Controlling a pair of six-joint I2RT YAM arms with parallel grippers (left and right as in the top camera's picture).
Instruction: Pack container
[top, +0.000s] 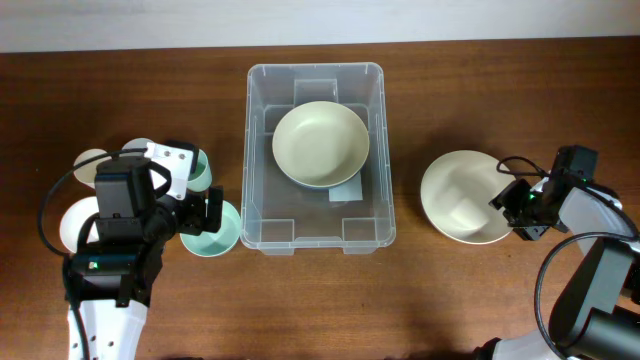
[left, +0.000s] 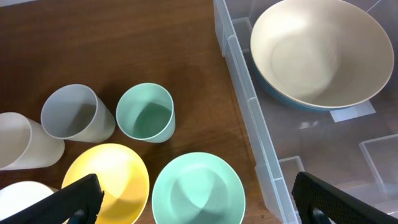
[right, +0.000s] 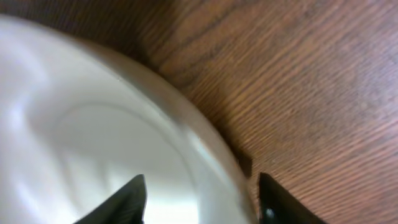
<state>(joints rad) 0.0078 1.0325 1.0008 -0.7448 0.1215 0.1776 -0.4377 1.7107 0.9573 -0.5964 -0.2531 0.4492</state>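
Observation:
The clear container stands mid-table, and a cream bowl rests inside it. A white bowl sits on the table to its right. My right gripper is at that bowl's right rim. In the right wrist view the jaws straddle the rim of the white bowl, one finger inside and one outside, with gaps still showing on both sides of my right gripper. My left gripper hangs wide open over a mint bowl, left of the container wall.
Left of the container stand a yellow bowl, a mint cup, a grey cup and a white cup, crowded together. Bare wooden table lies between the container and the white bowl.

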